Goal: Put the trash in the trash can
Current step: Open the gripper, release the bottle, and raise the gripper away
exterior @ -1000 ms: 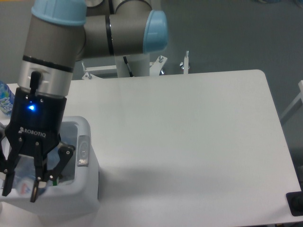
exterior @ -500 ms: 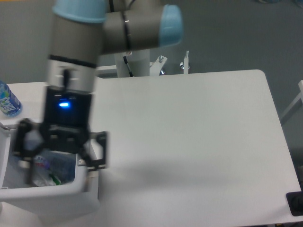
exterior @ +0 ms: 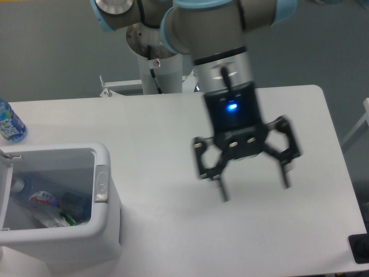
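A white rectangular table (exterior: 173, 127) with rounded corners fills most of the view, set on a grey floor. Behind its far edge stands the white pedestal (exterior: 155, 78) of the arm, with metal brackets beside it. At the far left edge of the table stands a blue-labelled plastic bottle of blue liquid (exterior: 10, 122), partly cut off by the frame.

At the near left sits the large white rectangular plastic trash can (exterior: 106, 231) with rounded corners, a thick rim and a grey latch (exterior: 101, 183) on its right wall. Inside it lies the trash: a crushed clear plastic bottle (exterior: 34, 199) with a red-marked label, and crumpled wrapper material with a green speck (exterior: 66, 218) nearer the right wall.

The grey arm with pale blue joint caps reaches from the far side over the middle of the table. Its black two-finger gripper (exterior: 252, 186) points downward, a blue light lit on its body, well to the right of the can. The fingers are spread wide and hold nothing.
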You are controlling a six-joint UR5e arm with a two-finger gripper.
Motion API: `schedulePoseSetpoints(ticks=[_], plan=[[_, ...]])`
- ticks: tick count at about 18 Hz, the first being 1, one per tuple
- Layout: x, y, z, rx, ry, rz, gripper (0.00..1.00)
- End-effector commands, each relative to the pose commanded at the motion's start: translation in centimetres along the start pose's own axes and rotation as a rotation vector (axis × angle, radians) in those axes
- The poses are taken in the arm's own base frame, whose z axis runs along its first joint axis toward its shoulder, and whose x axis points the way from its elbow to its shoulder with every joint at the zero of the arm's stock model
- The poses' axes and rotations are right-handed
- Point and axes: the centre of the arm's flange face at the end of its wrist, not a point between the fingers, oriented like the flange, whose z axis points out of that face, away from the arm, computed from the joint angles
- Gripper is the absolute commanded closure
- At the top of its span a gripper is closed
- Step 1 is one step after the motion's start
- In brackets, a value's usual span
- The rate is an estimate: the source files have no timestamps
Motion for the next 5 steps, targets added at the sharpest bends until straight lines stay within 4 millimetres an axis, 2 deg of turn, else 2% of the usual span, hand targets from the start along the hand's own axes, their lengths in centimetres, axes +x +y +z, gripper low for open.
schedulePoseSetpoints(ticks=[3, 5], plan=[[-0.4, 3.8, -1.2, -0.095, 0.06, 0.188, 0.0], [0.2, 5.0, -2.1, -0.128, 0.111, 0.205, 0.0]])
